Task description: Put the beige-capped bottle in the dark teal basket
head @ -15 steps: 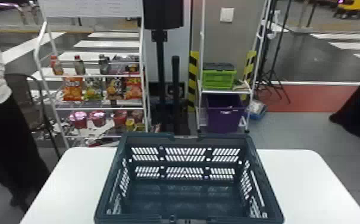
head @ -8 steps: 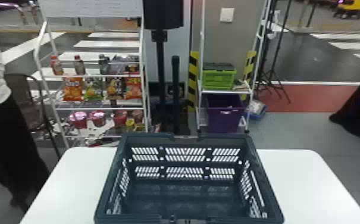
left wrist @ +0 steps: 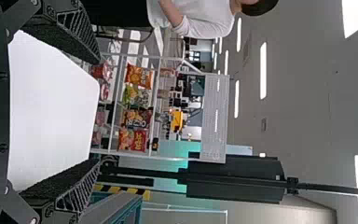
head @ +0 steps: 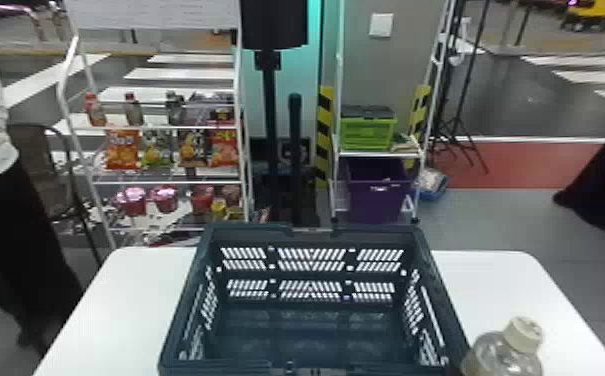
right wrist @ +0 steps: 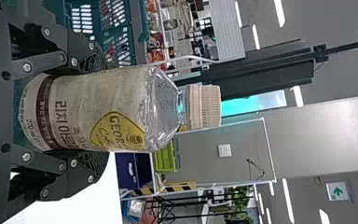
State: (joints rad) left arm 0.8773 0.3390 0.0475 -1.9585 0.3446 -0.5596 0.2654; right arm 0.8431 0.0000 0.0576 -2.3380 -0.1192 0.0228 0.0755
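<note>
Black two-fingered right gripper (right wrist: 100, 111) grips the clear, beige-capped plastic bottle (head: 505, 354), just arrived lower right in the head view, beside the dark teal plastic basket (head: 381, 232); crossing its rim looks next!

On a white rack (head: 378, 155), 1 green crate (head: 366, 134) sits above 1 purple bin (head: 376, 201).

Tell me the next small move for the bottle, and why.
Probably lift the bottle a little and ease it left over the basket's right rim: the right claw grips it cap up, but it appears just outside that rim.
</note>
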